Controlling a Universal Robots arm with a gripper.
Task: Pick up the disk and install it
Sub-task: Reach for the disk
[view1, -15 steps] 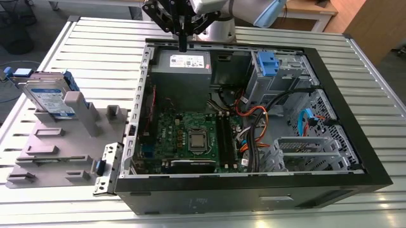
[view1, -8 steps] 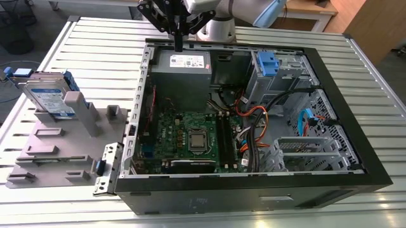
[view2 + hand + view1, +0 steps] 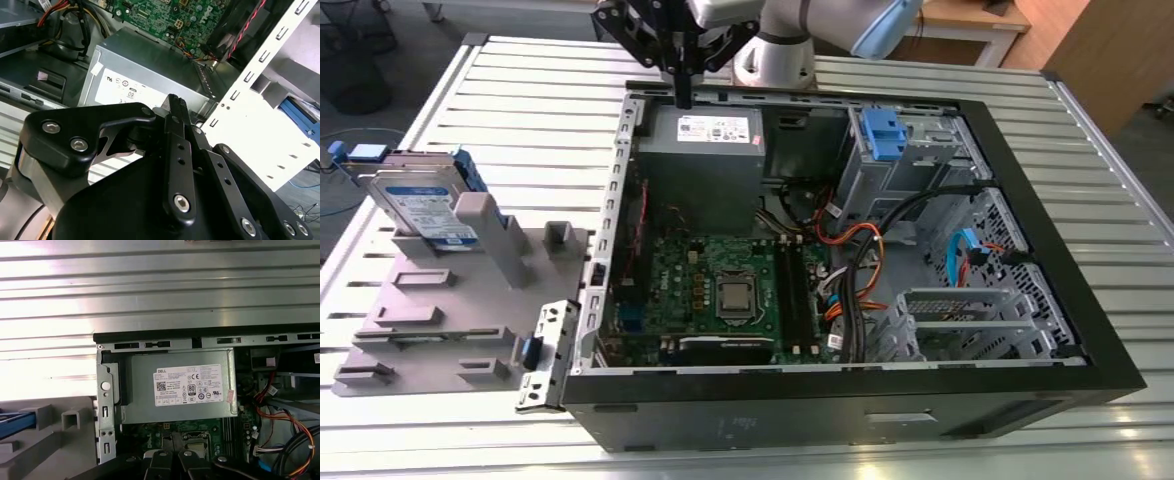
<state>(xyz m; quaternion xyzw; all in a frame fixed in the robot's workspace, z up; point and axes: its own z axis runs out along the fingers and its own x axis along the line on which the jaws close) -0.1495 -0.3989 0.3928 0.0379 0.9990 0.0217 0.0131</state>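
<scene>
Far from the tool, the disk

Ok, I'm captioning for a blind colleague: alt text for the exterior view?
The closed, empty gripper hangs over the grey power supply in an open computer case. The disk stands in a grey holder outside it, at the exterior view's left.
</scene>
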